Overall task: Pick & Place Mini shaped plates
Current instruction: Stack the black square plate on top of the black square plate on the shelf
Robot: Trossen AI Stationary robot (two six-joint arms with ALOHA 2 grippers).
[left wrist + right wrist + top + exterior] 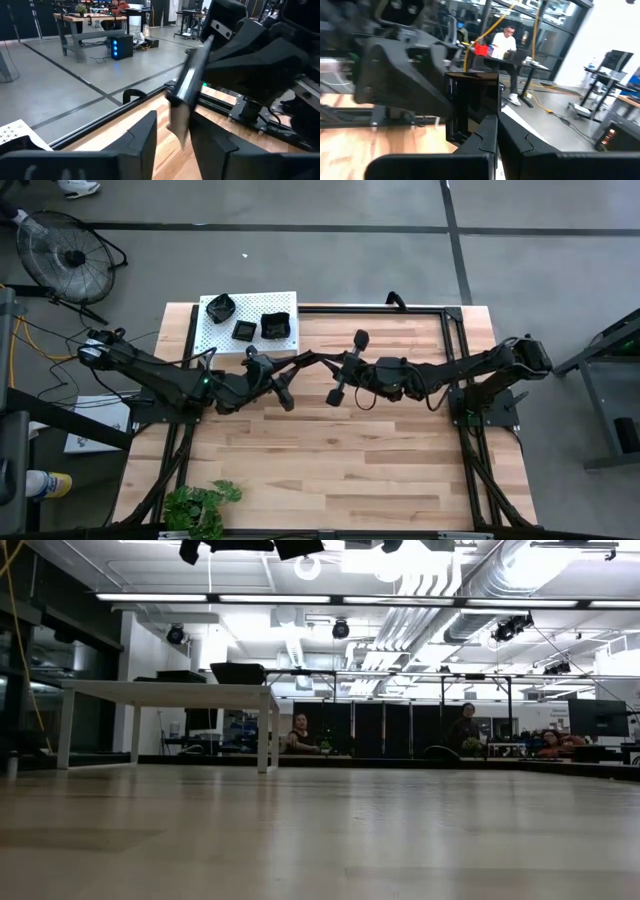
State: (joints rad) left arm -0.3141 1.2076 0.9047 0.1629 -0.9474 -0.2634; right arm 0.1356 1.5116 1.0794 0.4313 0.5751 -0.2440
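1. Looked like a hand-off over the middle of the wooden table. The right gripper had its two fingers pinched tight on the lower edge of a square plate, so the dish stood up on edge in the air instead of lying flat. My guess is that's on purpose: a thin rim held upright gives the other arm something to bite.

2. The left gripper faced it head on, fingers apart, one on each side of that same plate. In the left wrist view the plate showed edge-on as a slim dark blade poking down between them. I could see gaps on both sides, so I'd say nothing was clamped there yet.

3. The other mini plates sat on the white perforated shelf at the table's far left corner. There was a wavy-edged one, a small square one and a bigger squarish one. All three were near each other but apart.

4. Materials: the held plate was glossy black with straight sides, a shallow raised rim and crisp corners, and its face threw back reflections. It looked hard and slick, so I'd expect it to slip if gripped too lightly. The shelf was matte white metal full of little holes, and the table was pale butcher-block planks inside a black frame.

5. The low view showed bare tabletop, the white shelf with dark plates on it, dark bits of the grippers at the top edge and the room behind.
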